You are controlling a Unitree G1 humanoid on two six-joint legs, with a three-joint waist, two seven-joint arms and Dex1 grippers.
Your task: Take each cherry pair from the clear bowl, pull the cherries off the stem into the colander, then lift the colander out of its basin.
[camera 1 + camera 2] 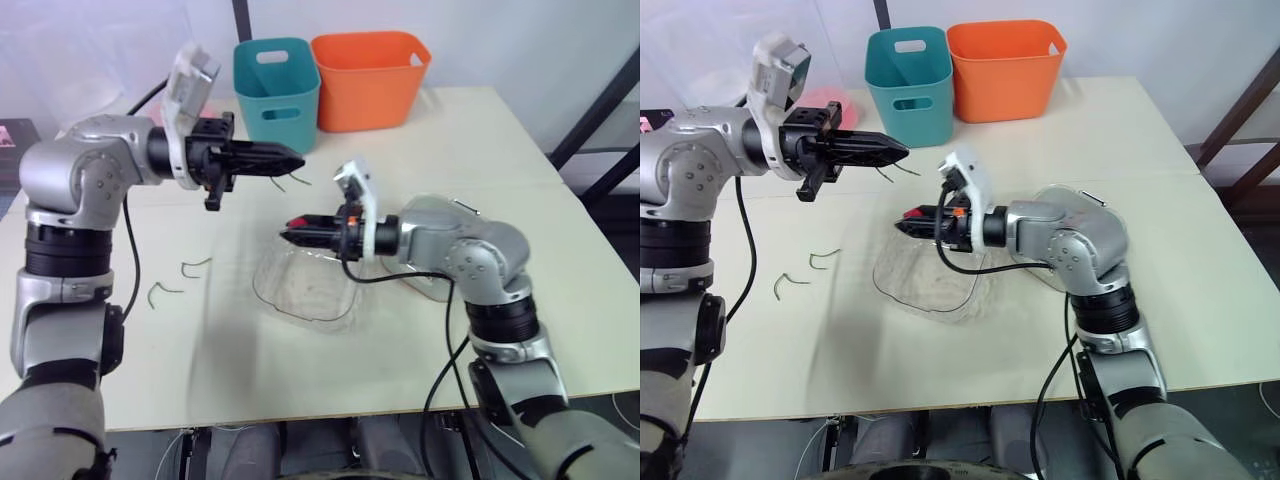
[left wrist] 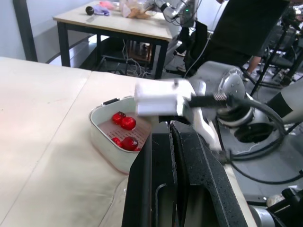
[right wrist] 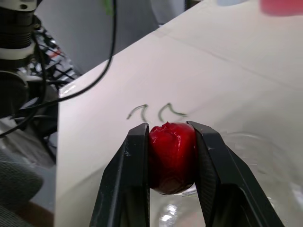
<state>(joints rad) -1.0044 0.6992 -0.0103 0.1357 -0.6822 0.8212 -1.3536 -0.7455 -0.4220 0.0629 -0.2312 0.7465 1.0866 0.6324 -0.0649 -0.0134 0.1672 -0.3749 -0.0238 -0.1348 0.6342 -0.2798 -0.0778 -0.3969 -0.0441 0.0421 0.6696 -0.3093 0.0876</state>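
above the clear bowl [image 1: 268, 292]: the right gripper [image 1: 288, 234] is held level over the far rim, pointed toward the robot's left.
right gripper hold: one red cherry [image 3: 173, 156] is clamped between the two black fingers [image 3: 127, 179], with a pad pressed against each side of it.
left gripper [image 1: 292, 160]: it is raised well clear of the table [image 1: 480, 140], beyond the bowl, and pointed toward the robot's right; in the left wrist view its fingers are seen pressed together with only a thin seam between them.
thin stems [image 1: 290, 182]: two are seen just below the left gripper's tip; whether they are held or lie on the table cannot be told.
colander [image 2: 102, 137]: it is white and set on the table on the robot's right, beside the bowl and partly covered by the right arm; the line between colander and basin cannot be made out.
cherries [image 2: 127, 123]: several red ones are seen lying on the colander's slotted floor.
loose stems [image 1: 190, 266]: two curved ones are laid on the table to the left of the bowl, apart from it.
teal bin [image 1: 278, 90] and orange bin [image 1: 370, 80]: they are stood side by side at the far edge of the table.
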